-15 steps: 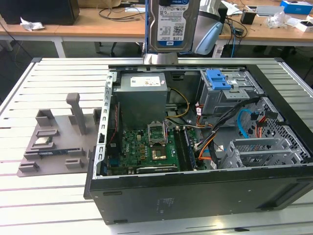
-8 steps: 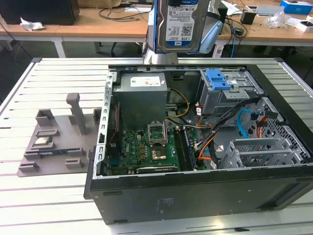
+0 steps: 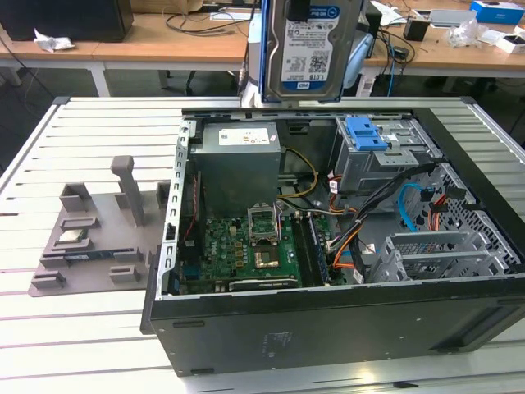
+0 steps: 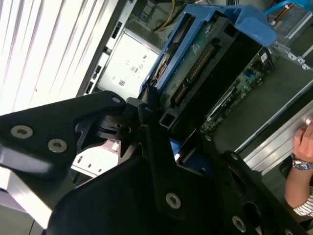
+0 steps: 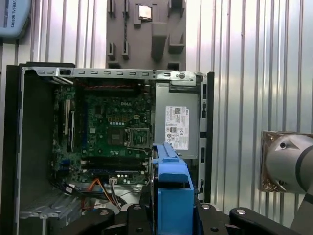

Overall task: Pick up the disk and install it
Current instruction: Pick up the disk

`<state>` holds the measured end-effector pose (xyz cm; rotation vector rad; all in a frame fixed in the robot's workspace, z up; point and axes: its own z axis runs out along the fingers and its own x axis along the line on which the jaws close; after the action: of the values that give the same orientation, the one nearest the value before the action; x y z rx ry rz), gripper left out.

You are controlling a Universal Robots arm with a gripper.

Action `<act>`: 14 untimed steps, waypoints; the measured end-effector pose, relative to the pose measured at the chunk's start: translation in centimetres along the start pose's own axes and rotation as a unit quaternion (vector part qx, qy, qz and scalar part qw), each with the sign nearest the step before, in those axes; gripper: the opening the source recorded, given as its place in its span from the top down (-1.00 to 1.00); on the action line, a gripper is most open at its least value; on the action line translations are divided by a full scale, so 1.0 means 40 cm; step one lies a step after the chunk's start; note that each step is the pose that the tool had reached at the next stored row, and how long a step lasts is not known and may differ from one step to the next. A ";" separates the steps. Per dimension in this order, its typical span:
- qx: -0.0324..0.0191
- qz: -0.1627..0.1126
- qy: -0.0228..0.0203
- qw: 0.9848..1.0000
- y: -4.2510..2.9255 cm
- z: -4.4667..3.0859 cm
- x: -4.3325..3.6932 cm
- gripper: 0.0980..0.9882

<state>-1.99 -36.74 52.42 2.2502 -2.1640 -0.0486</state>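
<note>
The disk (image 3: pixel 310 48), silver with a white-and-blue label and a blue carrier frame, hangs upright above the back edge of the open computer case (image 3: pixel 328 320). In the second wrist view my gripper (image 4: pixel 171 132) is shut on the disk (image 4: pixel 205 58), whose connector edge and green board show between the black fingers (image 4: pixel 146 122). The first wrist view looks down past the disk's blue frame (image 5: pixel 171 186) into the case, with the gripper (image 5: pixel 171 211) clamped around it. The grey drive bay with its blue bracket (image 3: pixel 366 135) sits below the disk, towards the exterior view's right.
Inside the case lie a grey power supply (image 3: pixel 238 160), the motherboard (image 3: pixel 246 246) and orange and blue cables (image 3: pixel 410 209). A grey parts fixture (image 3: pixel 98 234) lies on the slatted table at the exterior view's left. A person's hand with a wristwatch (image 4: pixel 301 159) rests by the case.
</note>
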 end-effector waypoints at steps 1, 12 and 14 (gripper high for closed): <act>0.000 0.000 0.000 1.000 0.000 0.000 0.010 0.39; 0.000 0.000 0.000 1.000 0.005 0.000 0.122 0.39; 0.000 0.000 0.000 1.000 0.005 0.000 0.137 0.39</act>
<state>-1.99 -42.23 52.39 2.2503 -2.1639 -0.0486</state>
